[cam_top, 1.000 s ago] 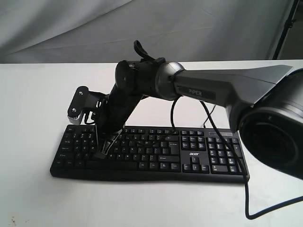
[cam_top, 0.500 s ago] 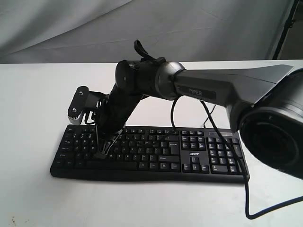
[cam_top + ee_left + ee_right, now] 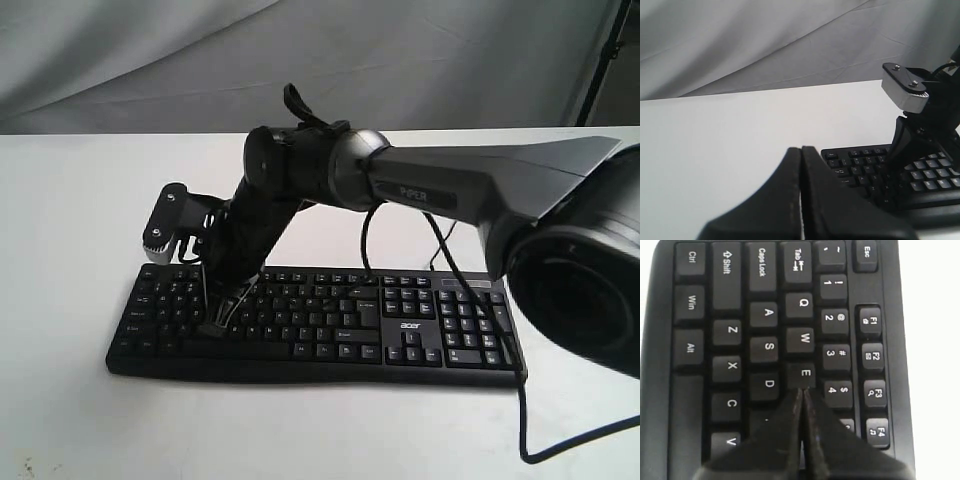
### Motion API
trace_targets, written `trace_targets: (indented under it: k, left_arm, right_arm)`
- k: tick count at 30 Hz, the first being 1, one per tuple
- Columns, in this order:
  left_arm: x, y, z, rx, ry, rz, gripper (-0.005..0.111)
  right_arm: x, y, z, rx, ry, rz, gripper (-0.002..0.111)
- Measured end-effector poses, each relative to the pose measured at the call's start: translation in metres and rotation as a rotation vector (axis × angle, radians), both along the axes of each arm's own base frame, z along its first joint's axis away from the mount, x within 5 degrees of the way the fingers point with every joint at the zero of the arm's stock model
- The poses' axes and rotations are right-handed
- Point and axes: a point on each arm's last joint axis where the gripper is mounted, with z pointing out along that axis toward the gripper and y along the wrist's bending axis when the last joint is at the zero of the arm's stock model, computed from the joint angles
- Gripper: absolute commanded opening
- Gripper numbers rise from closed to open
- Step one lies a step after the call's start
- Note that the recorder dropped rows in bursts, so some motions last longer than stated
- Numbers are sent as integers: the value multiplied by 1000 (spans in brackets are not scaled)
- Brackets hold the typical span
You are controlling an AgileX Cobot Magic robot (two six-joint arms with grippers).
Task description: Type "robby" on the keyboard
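Fingers pinched together into a single point, the right gripper (image 3: 800, 392) comes down on the left half of the keyboard (image 3: 330, 322). Its tip sits just beside the E key (image 3: 805, 373), and the key underneath is hidden. Whether that key is pressed cannot be told. The right arm (image 3: 450, 190) reaches in from the bench's right side and crosses the middle. The left gripper (image 3: 801, 150) is likewise clamped on nothing and hangs off the keyboard's left end, above bare bench (image 3: 80, 200).

The keyboard lies flat about mid-bench, its long side parallel to the far edge and well clear of it. Its cable (image 3: 520, 420) trails off from its back edge.

The board looks like stiff, light plastic and probably slides easily on the smooth white top. It needs no grasp, only a light, straight-down touch on the centre of one keycap. The keys should give way readily. A slanted or heavy push would likely clip a neighbouring key or shove the whole board along.
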Motion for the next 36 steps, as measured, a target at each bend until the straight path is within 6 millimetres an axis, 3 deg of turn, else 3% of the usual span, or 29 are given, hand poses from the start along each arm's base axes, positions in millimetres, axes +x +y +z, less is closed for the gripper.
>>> trace_targets:
  k: [9, 12, 24, 30, 33, 36]
  left_arm:
    - [0, 0, 0, 0, 0, 0, 0]
    - [0, 0, 0, 0, 0, 0, 0]
    - [0, 0, 0, 0, 0, 0, 0]
    - [0, 0, 0, 0, 0, 0, 0]
    - [0, 0, 0, 0, 0, 0, 0]
    - [0, 0, 0, 0, 0, 0, 0]
  right_arm:
    - [-2, -4, 36, 17, -58, 6, 0]
    - [-3, -7, 40, -9, -55, -1, 0]
    - [-2, -38, 13, -82, 4, -72, 0]
    - [-8, -59, 33, -51, -44, -112, 0]
    - [-8, -79, 24, -70, -18, -146, 0]
    - [-11, -85, 16, -73, -7, -140, 0]
